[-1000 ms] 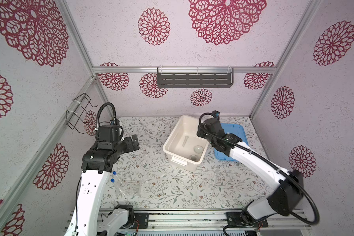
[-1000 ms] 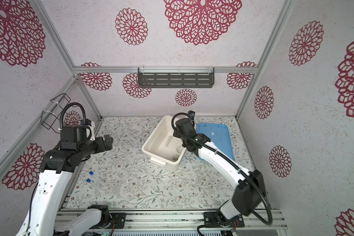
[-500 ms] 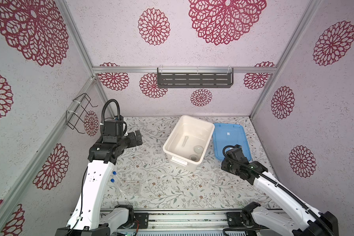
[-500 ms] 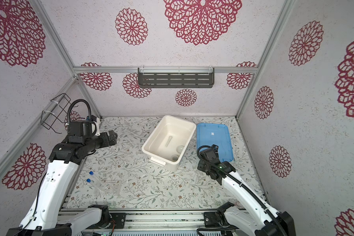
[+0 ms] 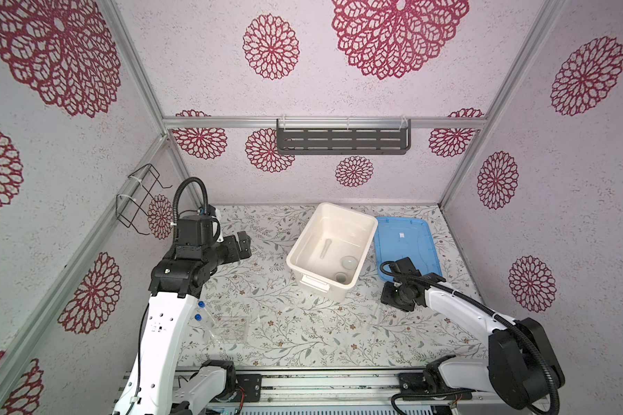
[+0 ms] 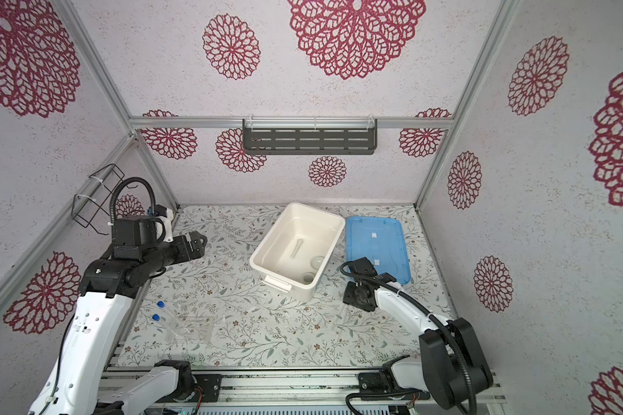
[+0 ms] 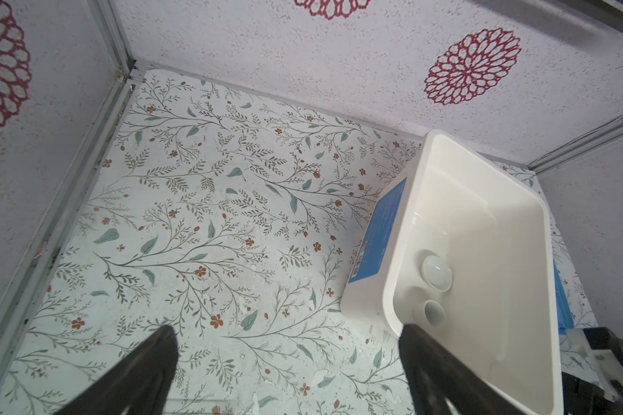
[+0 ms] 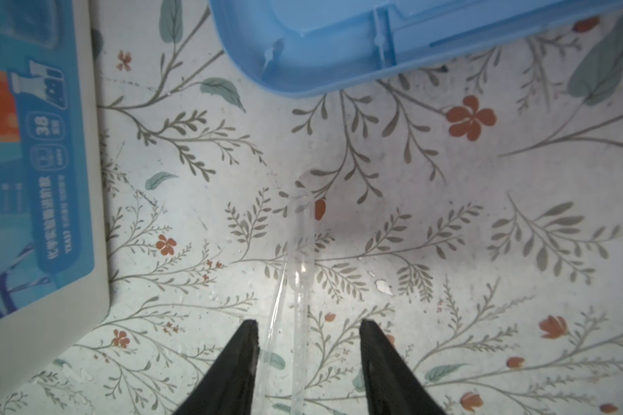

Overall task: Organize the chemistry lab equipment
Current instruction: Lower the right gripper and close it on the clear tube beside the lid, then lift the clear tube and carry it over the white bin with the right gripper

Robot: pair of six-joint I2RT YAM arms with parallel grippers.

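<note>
- The clear dropper (image 8: 301,251) lies flat on the worktop (image 5: 285,334), just off a corner of the blue lid (image 5: 407,237) and near the tub (image 5: 342,221). It is transparent, so it is nearly lost in both top views.
- Your right gripper (image 8: 308,323) hangs low over it. The jaws are parted with the stem running between them, and neither visibly touches it. This reads as a line-up for a pinch across the stem.
- The two white bowls (image 5: 349,262) and the pestle (image 5: 326,248) sit inside the tub, the bowls toward its near corner. These are likely the pieces already sorted.
- The two capped tubes (image 6: 169,314) lean with their lower ends at the clear rack (image 6: 195,328), near-left on the worktop and well apart from the tub. You cannot tell from here whether they sit in holes.
- Your left gripper (image 7: 285,328) is held above bare worktop left of the tub, jaws spread wide and empty. It is probably parked clear of the right arm's reach.
</note>
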